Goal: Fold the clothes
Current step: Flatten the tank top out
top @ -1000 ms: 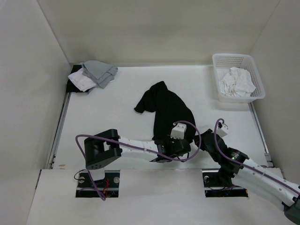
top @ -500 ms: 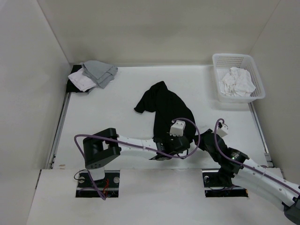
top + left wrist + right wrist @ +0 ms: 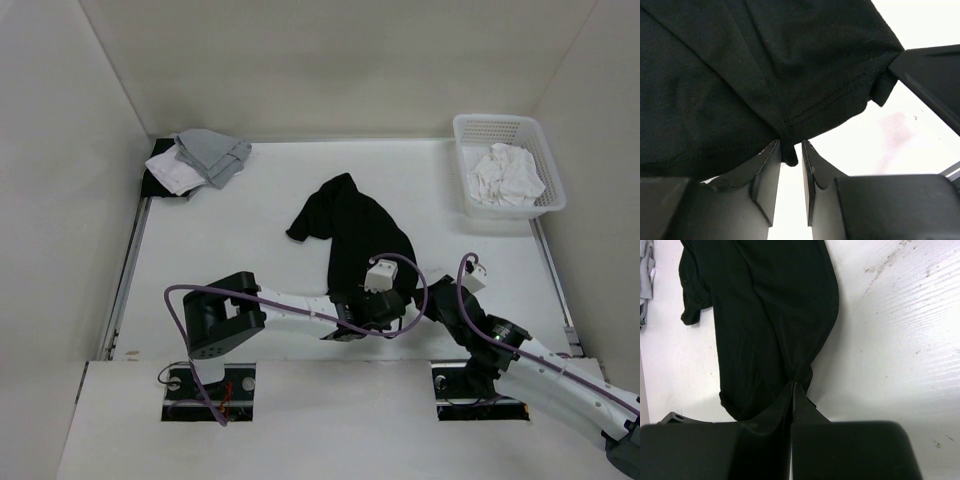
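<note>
**One black top, two grippers at its near hem**

At the far left corner of the white tabletop lies one small pile of grey and white garments, soft and loosely folded.

The left gripper reaches across to the near edge of the single black top. Its two dark, flat-sided fingers stand narrowly apart, and a stitched fold of the hem hangs down into the gap between them. They do not pinch it yet.

The top is a plain, matte knit. It lies crumpled in a long strip near the middle of the tabletop, with one end pointing to the far left and the hem at the near side.

Just to the right, the right gripper has its two fingers pressed together on the hem's edge. The fabric's creases draw to a point there.

At the far right stands one white plastic basket, rectangular with lattice walls. It holds one rumpled white cloth.
</note>
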Robot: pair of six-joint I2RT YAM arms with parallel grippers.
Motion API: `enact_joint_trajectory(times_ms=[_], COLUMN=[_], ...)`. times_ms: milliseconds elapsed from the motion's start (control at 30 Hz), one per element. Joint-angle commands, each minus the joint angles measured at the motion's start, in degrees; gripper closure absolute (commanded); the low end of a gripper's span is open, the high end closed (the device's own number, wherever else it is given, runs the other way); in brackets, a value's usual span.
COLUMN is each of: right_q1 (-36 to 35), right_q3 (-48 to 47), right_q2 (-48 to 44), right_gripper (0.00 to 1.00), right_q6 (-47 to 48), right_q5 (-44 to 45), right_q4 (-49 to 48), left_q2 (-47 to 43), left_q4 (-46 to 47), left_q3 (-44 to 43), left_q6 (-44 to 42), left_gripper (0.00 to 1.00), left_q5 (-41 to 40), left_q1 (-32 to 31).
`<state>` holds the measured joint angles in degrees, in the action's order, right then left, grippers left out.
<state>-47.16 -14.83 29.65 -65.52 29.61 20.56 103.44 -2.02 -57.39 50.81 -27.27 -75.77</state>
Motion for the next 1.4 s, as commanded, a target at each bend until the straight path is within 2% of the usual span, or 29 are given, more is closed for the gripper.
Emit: enact_joint_trajectory(times_ms=[0,67,233,333,433,533,633,767,833,1033,1133,1267,1367], right_q1=[0.2,0.2,0.2,0.2,-0.6,-2.4,-5.7,-12.1,-15.6,-27.0,-28.9,-23.0,-10.3], right_q3=[0.1,0.1,0.1,-0.8,-4.8,-13.4,-24.7,-41.6,-48.6,-65.7,-70.1,-69.8,-66.7], right_q2=[0.0,-0.1,-0.1,-0.6,-2.6,-5.5,-6.3,-3.5,-1.9,6.2,11.4,17.3,21.9], right_gripper=[1.0,1.0,1.0,1.0,1.0,1.0,1.0,1.0,1.0,1.0,1.0,1.0,1.0], right_q6=[0.7,0.7,0.8,1.4,5.6,12.1,20.0,32.8,38.9,63.4,74.2,79.0,72.6], right_q5=[1.0,1.0,1.0,1.2,2.7,5.2,11.4,21.2,24.6,28.8,28.9,26.8,20.3], right_q4=[-1.6,-1.7,-1.7,-1.8,-1.4,0.9,3.0,1.4,-1.6,-21.8,-29.8,-34.5,-31.5], left_q2=[-0.5,-0.6,-3.7,-12.7,-27.4,-43.4,-55.2,-63.1,-65.6,-65.2,-61.4,-55.7,-50.3], left_q4=[0.4,0.4,0.2,-0.3,-2.3,-4.8,-5.2,-1.2,4.6,18.3,21.6,23.8,21.0], left_q3=[-0.8,-0.6,-0.2,1.7,3.4,2.7,-0.7,-5.5,-8.1,-15.4,-18.0,-15.1,-10.2], left_q6=[1.0,1.2,0.7,-3.0,-8.5,-14.0,-19.6,-26.8,-31.5,-42.0,-46.3,-47.6,-39.9], left_gripper=[0.78,0.81,0.98,1.0,1.0,1.0,1.0,1.0,1.0,1.0,1.0,1.0,1.0], left_q5=[0.5,0.4,-2.4,-6.9,-12.1,-14.6,-16.8,-21.9,-22.4,-22.0,-22.7,-23.4,-20.0], left_q1=[0.4,0.6,0.8,1.7,5.0,10.4,13.9,13.9,13.8,14.0,15.7,20.5,28.8])
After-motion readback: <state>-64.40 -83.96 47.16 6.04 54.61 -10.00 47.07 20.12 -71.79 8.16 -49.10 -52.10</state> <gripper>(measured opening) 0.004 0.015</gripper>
